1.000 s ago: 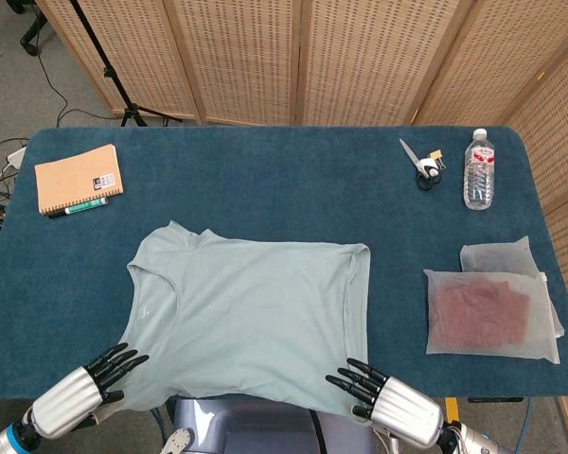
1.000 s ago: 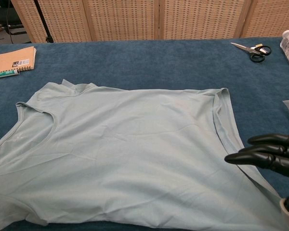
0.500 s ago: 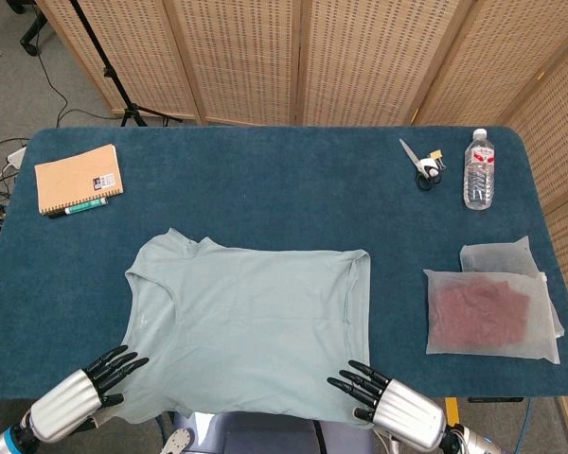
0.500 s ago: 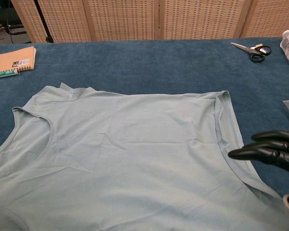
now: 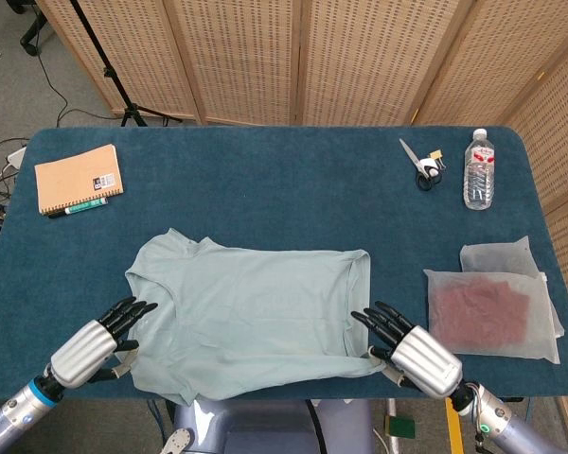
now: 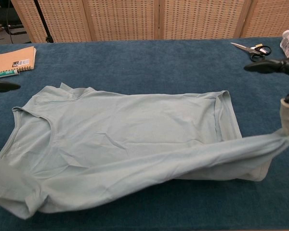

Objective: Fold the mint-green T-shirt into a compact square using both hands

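Soft, wrinkled mint shirt (image 5: 251, 307) on blue felt table (image 5: 265, 189); left hand (image 5: 99, 342) and right hand (image 5: 407, 348) pinch its lifted near edge, other fingers spread.

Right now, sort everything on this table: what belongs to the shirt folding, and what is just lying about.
For the job: mint-green T-shirt, left hand, right hand, both holding its near edge.

Lying about: notebook, pen, scissors, water bottle, two plastic pouches.
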Robot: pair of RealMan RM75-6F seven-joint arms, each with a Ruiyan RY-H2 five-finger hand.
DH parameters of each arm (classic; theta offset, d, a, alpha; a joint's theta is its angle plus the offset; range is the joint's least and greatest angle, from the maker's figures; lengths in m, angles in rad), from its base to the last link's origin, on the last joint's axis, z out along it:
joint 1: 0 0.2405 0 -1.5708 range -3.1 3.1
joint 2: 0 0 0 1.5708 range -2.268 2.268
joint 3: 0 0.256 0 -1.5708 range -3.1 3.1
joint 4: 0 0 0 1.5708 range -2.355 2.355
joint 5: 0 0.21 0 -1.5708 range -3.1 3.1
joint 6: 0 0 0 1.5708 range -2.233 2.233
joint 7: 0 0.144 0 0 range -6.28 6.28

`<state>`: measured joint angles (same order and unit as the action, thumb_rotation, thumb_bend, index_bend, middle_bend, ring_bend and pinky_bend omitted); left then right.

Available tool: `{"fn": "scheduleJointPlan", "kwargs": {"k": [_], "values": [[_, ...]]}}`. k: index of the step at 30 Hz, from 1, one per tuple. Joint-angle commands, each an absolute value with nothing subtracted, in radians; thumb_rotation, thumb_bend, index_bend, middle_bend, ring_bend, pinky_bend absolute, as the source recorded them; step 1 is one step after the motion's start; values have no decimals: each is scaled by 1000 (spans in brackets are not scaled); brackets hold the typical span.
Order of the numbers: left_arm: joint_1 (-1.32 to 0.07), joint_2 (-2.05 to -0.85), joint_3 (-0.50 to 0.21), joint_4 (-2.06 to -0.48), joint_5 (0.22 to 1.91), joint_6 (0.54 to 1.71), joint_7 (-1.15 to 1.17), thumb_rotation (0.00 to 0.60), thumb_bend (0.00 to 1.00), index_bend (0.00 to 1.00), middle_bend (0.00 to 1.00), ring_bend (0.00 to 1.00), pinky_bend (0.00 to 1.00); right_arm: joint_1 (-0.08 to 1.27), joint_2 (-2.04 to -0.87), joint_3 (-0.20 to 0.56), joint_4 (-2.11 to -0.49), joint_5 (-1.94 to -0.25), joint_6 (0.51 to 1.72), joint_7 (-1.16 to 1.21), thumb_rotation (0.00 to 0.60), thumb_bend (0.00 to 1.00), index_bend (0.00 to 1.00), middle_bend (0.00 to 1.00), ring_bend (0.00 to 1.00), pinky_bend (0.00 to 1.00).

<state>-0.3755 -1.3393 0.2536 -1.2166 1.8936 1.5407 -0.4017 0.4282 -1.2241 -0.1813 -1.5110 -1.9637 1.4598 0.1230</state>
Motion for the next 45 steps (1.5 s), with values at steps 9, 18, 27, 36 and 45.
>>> {"fn": "scheduleJointPlan", "kwargs": {"k": [9,18,27,36,45], "values": [[-493,-1282,107,-1337,1684,1299,-426,600,612,741,0,0,0,515,-1257,-52,-1454,-1765,1285,216,600,620,671,0,0,0],[-602,-1277,1,-1337,1518,1062,-360,600,617,741,0,0,0,611,-1337,48,-1347,-1581,1069,239,600,620,671,0,0,0],[-674,-1314,-62,-1293,1414,915,-306,600,620,741,0,0,0,698,-1438,103,-1181,-1480,909,268,600,620,671,0,0,0],[-710,-1358,-91,-1237,1377,869,-252,600,624,741,0,0,0,734,-1496,111,-1065,-1451,849,293,600,620,671,0,0,0],[-724,-1393,-124,-1194,1330,853,-220,600,631,741,0,0,0,749,-1559,107,-935,-1445,825,364,600,620,671,0,0,0]]}}
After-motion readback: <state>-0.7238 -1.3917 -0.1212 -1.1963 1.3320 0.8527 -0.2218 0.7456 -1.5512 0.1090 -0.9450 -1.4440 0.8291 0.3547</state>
